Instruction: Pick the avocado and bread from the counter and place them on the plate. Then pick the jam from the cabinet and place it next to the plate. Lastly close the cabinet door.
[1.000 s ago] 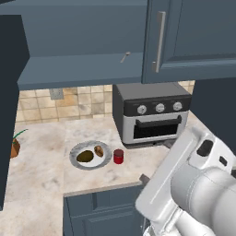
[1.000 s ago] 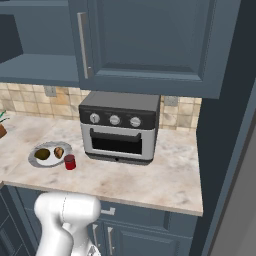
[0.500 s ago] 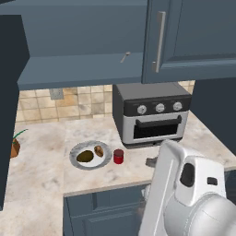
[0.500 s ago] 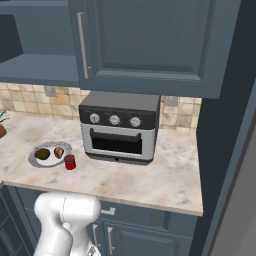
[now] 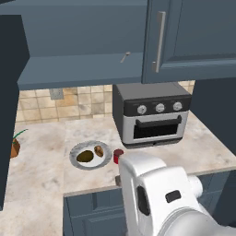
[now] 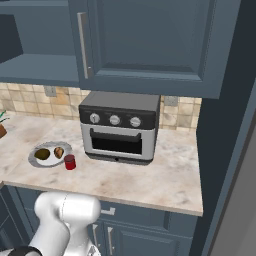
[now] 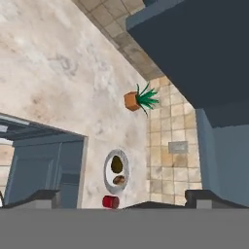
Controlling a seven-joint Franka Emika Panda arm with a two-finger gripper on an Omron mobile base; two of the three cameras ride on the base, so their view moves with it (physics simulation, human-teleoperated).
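We are seeing the arm (image 5: 161, 203) in the left base view as a stack of bulky, glossy white shells with rounded corners. One tall link is showing a narrow dark oval slot on its side face, and the neighbouring housing is carrying a small dark rounded-rectangle inset. A darker grey seam is running between the shells. In the right base view, the same arm (image 6: 67, 220) is appearing as a smooth white rounded cylinder, shading to grey underneath. In the hand view, two small dark fingertips (image 7: 41, 197) are looking blocky and matte.
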